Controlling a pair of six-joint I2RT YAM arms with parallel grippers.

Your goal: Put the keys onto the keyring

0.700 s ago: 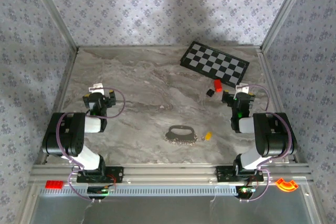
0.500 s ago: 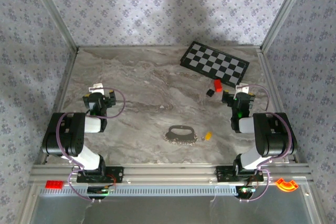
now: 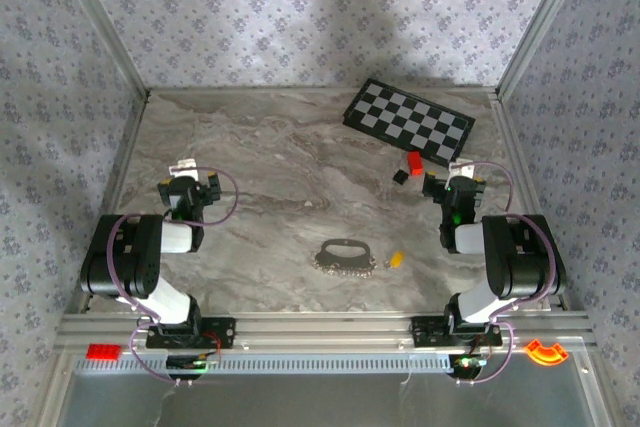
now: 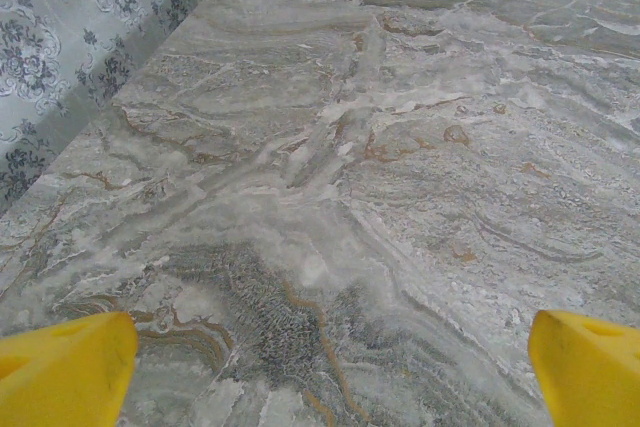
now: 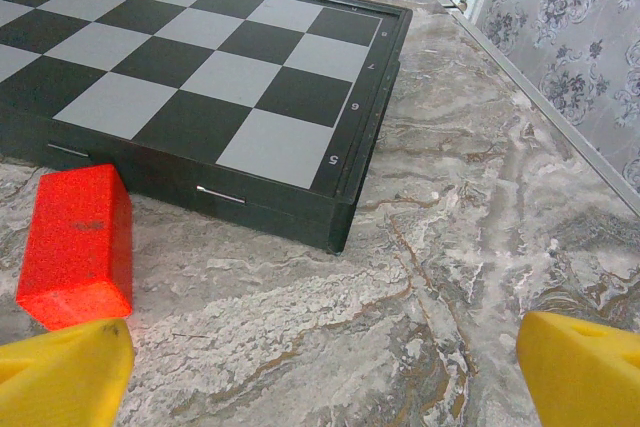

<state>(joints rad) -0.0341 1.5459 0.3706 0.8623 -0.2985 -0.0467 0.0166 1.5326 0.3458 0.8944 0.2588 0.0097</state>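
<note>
The table (image 3: 270, 157) is grey marble veined with brown, and the walls (image 3: 300, 7) are pale grey with a floral print. Far right, the checkerboard (image 3: 408, 121) has black and pale-grey squares; near it are a red block (image 3: 414, 161) and a black block (image 3: 399, 176). The keys (image 3: 345, 265) and keyring (image 3: 345, 248) are silvery. The fingertips (image 4: 65, 372) are yellow.

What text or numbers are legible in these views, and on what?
"5": printed on the border of the chessboard, by the nearest row, in the right wrist view.
"6": on the same border, one row farther back.
A third digit farther along that border is a "7".
The red block has a small dark mark, which is not legible.
Nothing else can be read.
</note>
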